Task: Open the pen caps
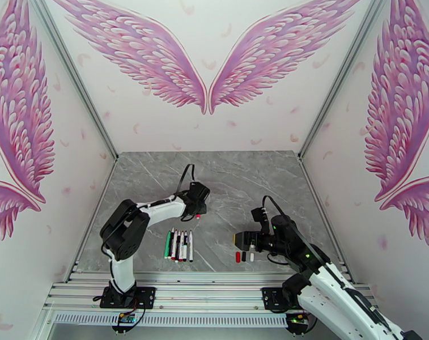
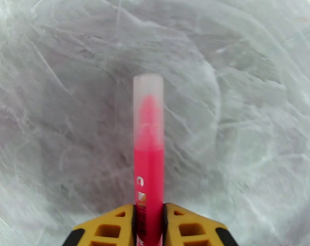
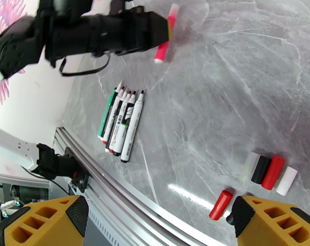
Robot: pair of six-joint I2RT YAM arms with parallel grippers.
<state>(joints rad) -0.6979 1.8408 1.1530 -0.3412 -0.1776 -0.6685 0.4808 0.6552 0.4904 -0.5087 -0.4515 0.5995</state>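
No lettering can be read: the pink pen (image 2: pixel 148 177) carries a small white mark and blurred print, the laid-out pens (image 3: pixel 121 119) illegible dark print.

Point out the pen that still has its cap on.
The pink pen in the left end effector: a frosted cap covers its tip. The five pens lying in a row show bare tips.

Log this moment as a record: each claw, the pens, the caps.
left claw: shut on the pink pen
pink pen's cap: translucent, still on
right claw: open, holding nothing
pens in row: five, side by side, tips bare
loose caps: five on the table, four side by side, one red apart, all near the right claw
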